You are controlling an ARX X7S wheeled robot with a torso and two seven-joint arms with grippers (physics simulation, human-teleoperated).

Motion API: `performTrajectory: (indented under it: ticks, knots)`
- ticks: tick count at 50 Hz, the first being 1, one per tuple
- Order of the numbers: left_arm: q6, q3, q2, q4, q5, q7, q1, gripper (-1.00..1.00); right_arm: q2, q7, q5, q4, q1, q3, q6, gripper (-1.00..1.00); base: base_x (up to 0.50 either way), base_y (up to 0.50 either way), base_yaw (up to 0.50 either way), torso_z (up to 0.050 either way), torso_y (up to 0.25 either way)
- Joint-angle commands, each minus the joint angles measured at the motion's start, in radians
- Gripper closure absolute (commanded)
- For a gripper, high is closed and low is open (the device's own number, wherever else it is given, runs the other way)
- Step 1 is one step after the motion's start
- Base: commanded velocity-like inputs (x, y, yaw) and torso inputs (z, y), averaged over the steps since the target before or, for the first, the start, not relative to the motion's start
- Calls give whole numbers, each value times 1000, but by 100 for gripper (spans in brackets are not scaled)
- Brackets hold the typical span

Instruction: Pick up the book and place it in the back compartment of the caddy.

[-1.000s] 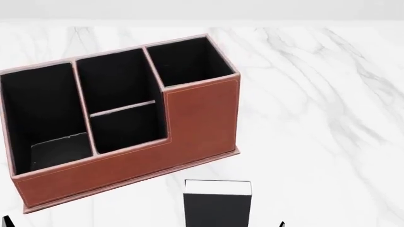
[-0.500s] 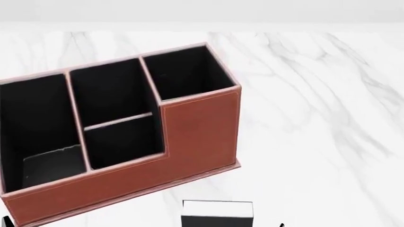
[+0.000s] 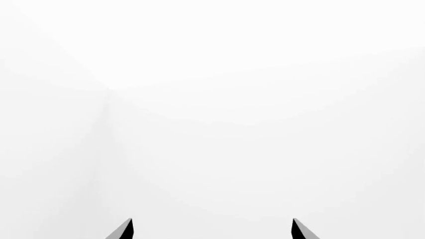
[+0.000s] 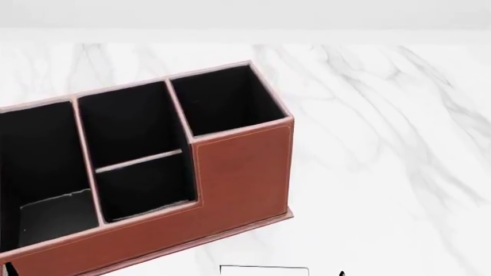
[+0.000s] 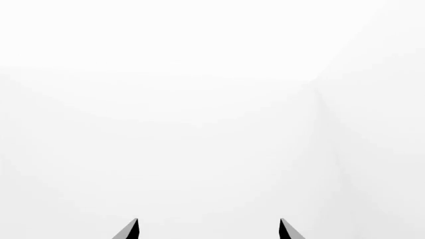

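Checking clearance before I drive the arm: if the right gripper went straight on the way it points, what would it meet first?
Nothing visible: ahead of the right gripper the wrist view shows only blank white, so the way looks free, though depth is unclear.

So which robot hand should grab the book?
Probably the right hand. The book peeks in at the head view's bottom edge, right of the middle, beside a black tip there. Both hands are open and empty, facing blank white.
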Motion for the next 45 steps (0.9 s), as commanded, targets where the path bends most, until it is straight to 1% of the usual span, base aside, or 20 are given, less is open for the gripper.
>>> performTrajectory:
  ticks: [1,15,25,39,45]
  knots:
    - [-3,4,-3,1,1,-5,-1,-100,4,7,-2,-1,2,-4,3,-100,102,0,0,0,0]
    - [-3,8,-8,0,1,-13,-1,-100,10,16,2,9,7,-11,1,-100,99,0,0,0,0]
    - [-4,10,-12,0,2,-18,-2,-100,10,27,-9,16,9,-11,-17,-100,3,0,0,0,0]
    - [-7,14,-16,5,0,-24,-3,-100,-5,47,-66,-6,2,5,35,-100,0,0,0,0,0]
    - [-9,16,-17,2,1,-27,-5,-100,-2,52,-65,-3,4,2,31,-100,0,0,0,0,0]
